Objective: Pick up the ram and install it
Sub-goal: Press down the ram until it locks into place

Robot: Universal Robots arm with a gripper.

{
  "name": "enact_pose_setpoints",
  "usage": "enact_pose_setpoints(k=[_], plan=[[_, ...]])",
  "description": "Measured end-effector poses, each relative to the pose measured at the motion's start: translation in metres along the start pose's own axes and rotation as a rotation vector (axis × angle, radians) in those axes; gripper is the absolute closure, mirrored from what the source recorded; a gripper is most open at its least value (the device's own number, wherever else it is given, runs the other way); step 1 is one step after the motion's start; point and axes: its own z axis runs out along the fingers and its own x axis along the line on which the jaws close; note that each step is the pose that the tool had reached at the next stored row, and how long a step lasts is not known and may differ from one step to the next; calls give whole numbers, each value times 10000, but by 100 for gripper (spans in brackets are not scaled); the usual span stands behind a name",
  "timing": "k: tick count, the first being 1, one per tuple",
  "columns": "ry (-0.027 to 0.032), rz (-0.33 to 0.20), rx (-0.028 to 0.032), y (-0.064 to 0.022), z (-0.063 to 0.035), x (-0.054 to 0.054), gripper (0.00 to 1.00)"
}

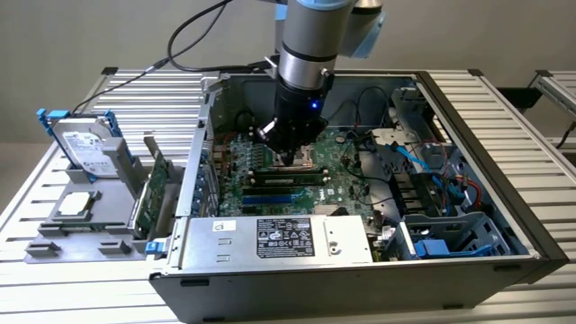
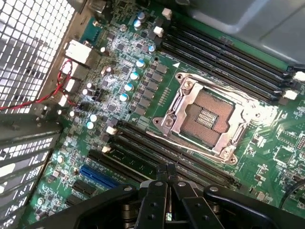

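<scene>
At the far left of the exterior view, a hard drive (image 1: 85, 145) stands upright in a grey fixture (image 1: 85, 236) on the slatted table (image 1: 54, 297), and a green card (image 1: 158, 181) with a metal bracket stands on edge at the fixture's right end, just beside the case (image 1: 360, 297).

From my remote station I see the case lying open-side up across the middle of the frame. The power supply (image 1: 283, 236) sits along its near wall, large black label upward.

At centre frame the arm (image 1: 306, 47) comes straight down from the top edge into the case, and the gripper (image 1: 290, 158) hangs low over the board (image 1: 338, 152), at the near edge of the socket. The jaws are closed, tip against tip. The ram (image 1: 288, 179) stands on edge in a slot just below the gripper in the picture, a narrow strip with dark chips parallel to the blue slot (image 1: 270, 199) nearer the power supply. I cannot tell whether the tips touch it.

On the wrist view the gripper (image 2: 167, 174) shows its two black fingers (image 2: 155, 200) pressed together over the dark memory slots beside the open silver socket (image 2: 205, 117). A red wire (image 2: 57, 88) loops by the perforated case wall.

Right of centre in the exterior view, blue cables (image 1: 409, 158) run toward the drive cage (image 1: 450, 236) in the lower right corner of the case.
</scene>
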Motion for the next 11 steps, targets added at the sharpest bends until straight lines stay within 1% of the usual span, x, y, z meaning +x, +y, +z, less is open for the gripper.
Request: enact_pose_setpoints(k=[7, 9, 11], plan=[[-66, 1082, -89, 0, 0, 0, 89], [-100, 1345, -103, 0, 0, -1, 89], [-151, 1569, -107, 0, 1, 0, 89]])
